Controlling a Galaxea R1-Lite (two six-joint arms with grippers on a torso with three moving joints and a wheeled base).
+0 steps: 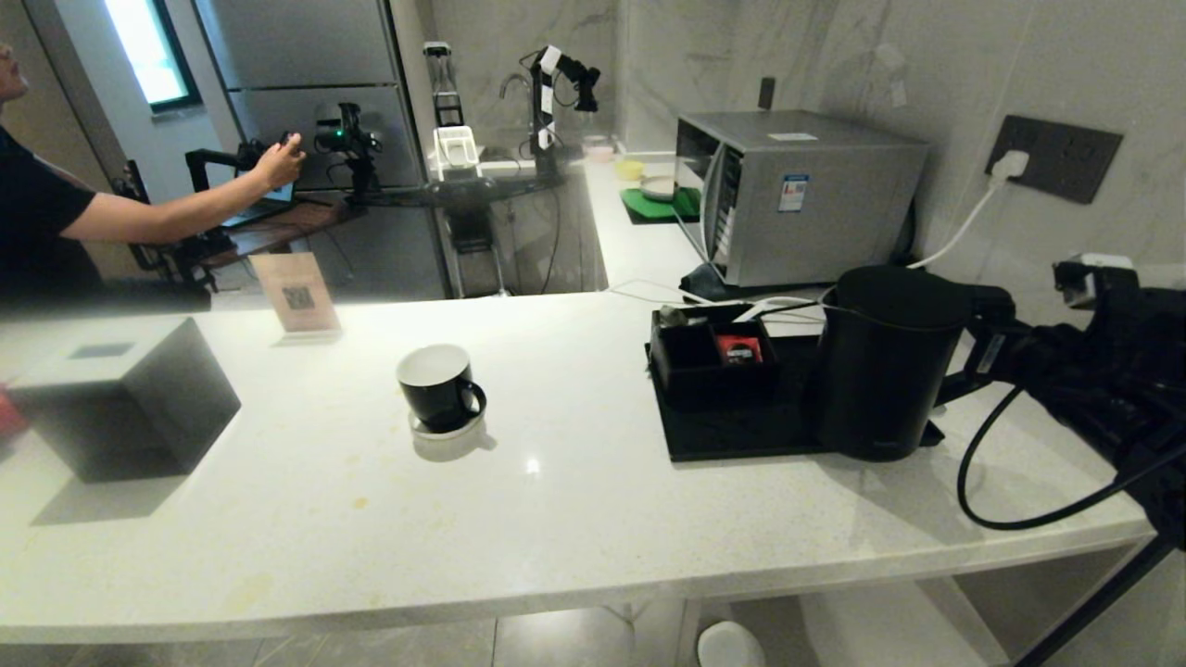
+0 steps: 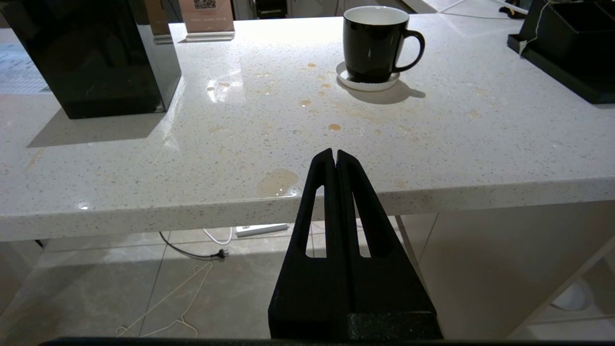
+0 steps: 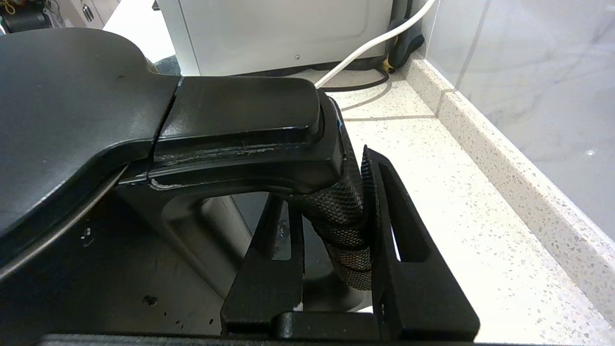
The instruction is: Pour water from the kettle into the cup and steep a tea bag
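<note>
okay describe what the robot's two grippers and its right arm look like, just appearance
The left gripper has two matte black plastic fingers, long tapering wedges, each with a slot-shaped cutout, on a blocky black base. The right gripper has the same black slotted fingers. In the head view, the right arm is bulky and black, with a loose looping black cable and a pale label.
</note>
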